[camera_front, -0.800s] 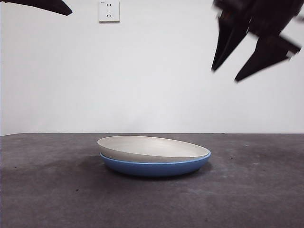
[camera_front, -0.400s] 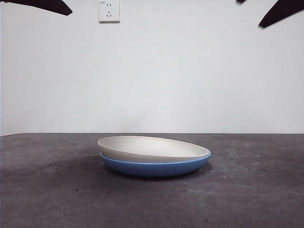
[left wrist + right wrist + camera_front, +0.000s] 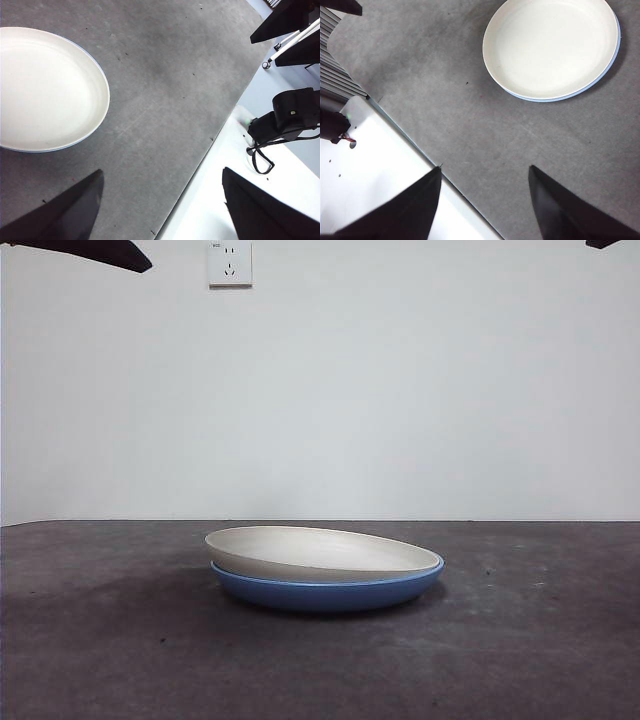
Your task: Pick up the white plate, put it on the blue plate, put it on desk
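The white plate [image 3: 318, 552] lies inside the blue plate [image 3: 330, 592] in the middle of the desk [image 3: 520, 640], sitting a little tilted and shifted left. Both wrist views show the white plate [image 3: 47, 90] [image 3: 552, 47] from high above, with only a thin blue rim [image 3: 612, 60] peeking out. My left gripper [image 3: 160, 205] is open and empty, high and off to one side of the plates. My right gripper [image 3: 485, 200] is open and empty, high above the desk near its edge. In the front view each arm shows only as a black tip at a top corner.
A wall socket [image 3: 229, 262] is on the white wall behind. The desk's edge and a white surface [image 3: 365, 165] beyond it show in both wrist views, with a black device and cable [image 3: 285, 117] there.
The arm at the upper right of the front view has risen and pulled away, from large open jaws to just a small tip at the corner. The plates have not moved.
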